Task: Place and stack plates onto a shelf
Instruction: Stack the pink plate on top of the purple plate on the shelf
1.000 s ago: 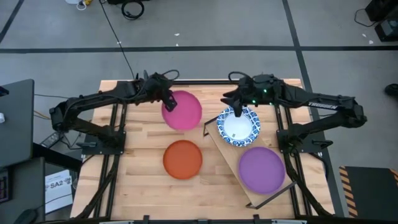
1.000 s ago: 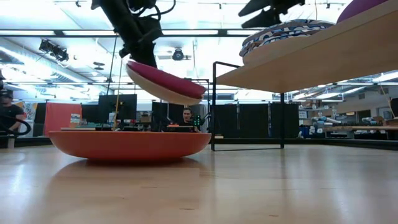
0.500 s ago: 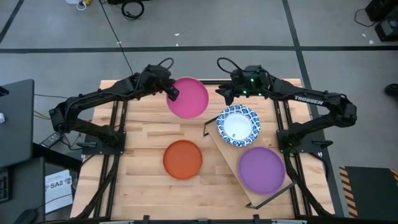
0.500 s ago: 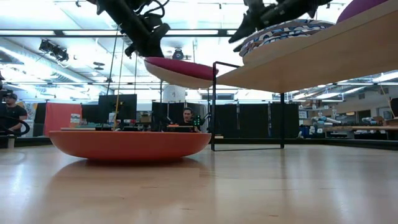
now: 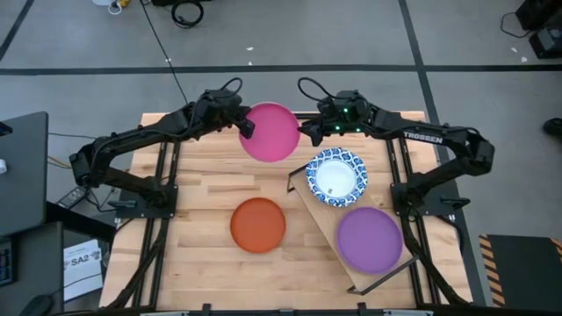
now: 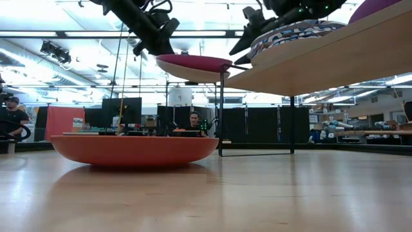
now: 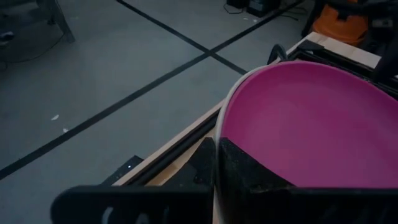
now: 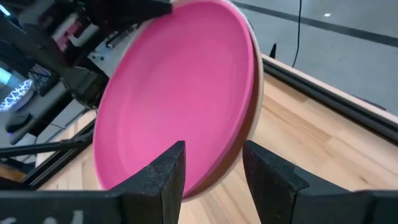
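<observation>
Pink plate smooth, matt; shelf light wood; tabletop plank wood.

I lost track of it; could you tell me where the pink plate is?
High view: the pink plate hangs over the table's far edge, held by the left gripper, the open right gripper at its opposite rim.

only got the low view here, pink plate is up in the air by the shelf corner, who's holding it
Observer: The left gripper is shut on the pink plate, clamped on its rim.
Operator: and the right one, is it on the plate too
Observer: The right gripper has its jaws open with the plate's far rim between them, not closed.
Operator: whats on the shelf already
Observer: The shelf carries a blue-and-white plate and a purple plate; the orange-red plate sits on the table.
</observation>
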